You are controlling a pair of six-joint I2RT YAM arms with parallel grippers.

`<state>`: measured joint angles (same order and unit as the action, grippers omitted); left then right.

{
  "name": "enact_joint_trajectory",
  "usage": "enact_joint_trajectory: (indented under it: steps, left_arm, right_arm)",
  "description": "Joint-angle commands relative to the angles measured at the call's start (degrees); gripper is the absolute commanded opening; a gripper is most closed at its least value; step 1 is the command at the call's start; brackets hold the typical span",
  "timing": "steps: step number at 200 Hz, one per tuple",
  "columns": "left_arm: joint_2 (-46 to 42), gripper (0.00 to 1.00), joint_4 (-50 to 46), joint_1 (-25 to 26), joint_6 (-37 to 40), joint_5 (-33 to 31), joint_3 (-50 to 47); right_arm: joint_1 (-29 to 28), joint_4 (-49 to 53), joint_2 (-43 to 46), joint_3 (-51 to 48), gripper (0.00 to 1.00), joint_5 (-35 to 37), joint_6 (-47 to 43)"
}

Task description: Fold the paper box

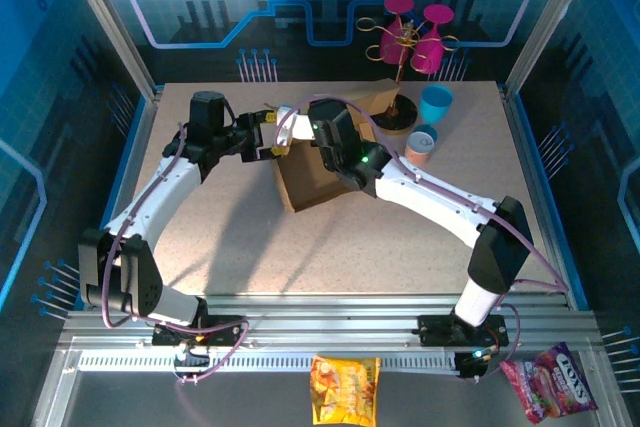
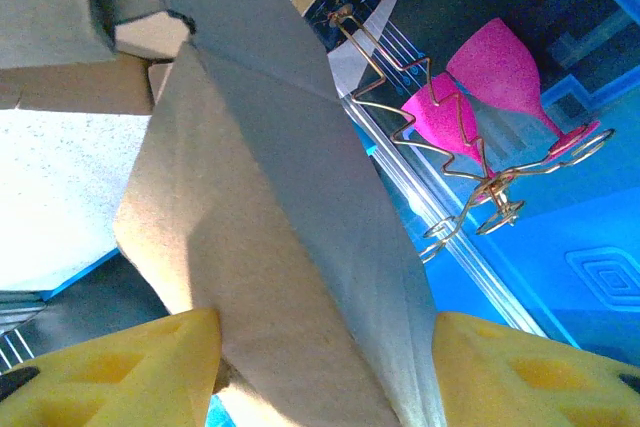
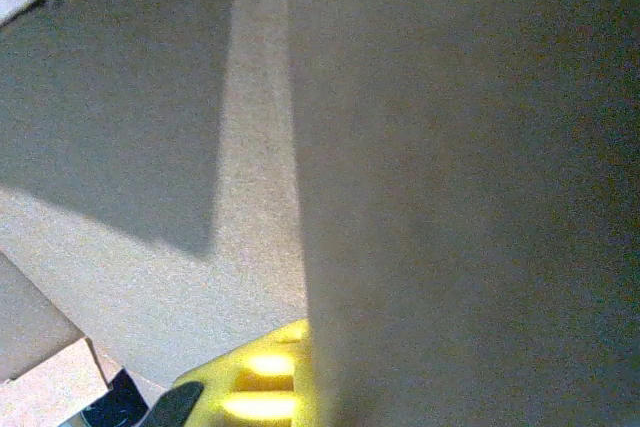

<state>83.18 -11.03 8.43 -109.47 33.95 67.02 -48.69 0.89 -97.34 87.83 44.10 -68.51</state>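
Left gripper [image 2: 320, 372], jaws part open, straddles a creased flap of the paper box [image 1: 318, 179], the ridge running straight ahead from its fingers. Right gripper [image 1: 320, 137] crowds the box's adjoining panel, equally near; cardboard hides how far it is open.

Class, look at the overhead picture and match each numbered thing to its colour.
Things:
1. paper box
2. glasses on the wire rack
3. snack bag between the arm bases
4. cup farther back on the table

Colours:
A. pink
B. blue
C. brown
D. yellow

Pairs: 1-C, 2-A, 3-D, 4-B.
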Motion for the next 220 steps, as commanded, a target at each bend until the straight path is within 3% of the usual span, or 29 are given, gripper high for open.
enact_joint_trajectory:
  steps: [1,17,44,74,107,135,152,187,220]
  left_arm:
    - [1.51,0.58,2.35,0.19,-1.21,1.47,-0.41]
    - [2.88,0.57,3.34,0.11,-1.45,0.99,0.1]
    - [4.1,0.45,4.63,0.1,-1.8,0.24,0.42]
    - [3.97,0.27,4.81,-0.4,-1.37,0.24,-0.79]
    - [3.64,0.0,4.41,-1.62,-0.14,1.06,-2.04]
    - [2.95,0.0,4.1,-3.81,1.83,2.95,-4.09]
    - [2.48,0.0,4.45,-5.52,3.61,4.68,-5.47]
    - [3.75,0.0,8.97,-8.37,8.48,10.17,-7.81]
    - [5.56,0.0,8.92,-9.58,15.5,15.38,-6.64]
  right_arm:
    - [-1.15,-1.16,2.46,1.67,0.0,-1.95,1.52]
    - [-1.76,-0.58,2.95,0.84,0.0,-2.14,1.97]
    - [-2.2,1.68,3.86,-0.53,0.0,-2.6,3.88]
    - [-2.23,4.93,4.36,-0.66,0.0,-2.74,7.09]
    - [-2.17,11.22,4.35,2.21,0.0,-3.46,14.03]
    - [-1.53,21.55,5.72,7.87,0.42,-7.1,27.42]
    - [-0.6,27.89,7.3,11.56,0.59,-11.55,36.86]
    - [3.04,34.28,11.11,16.04,0.74,-21.48,52.93]
    - [14.09,42.5,10.26,22.05,0.75,-28.93,72.34]
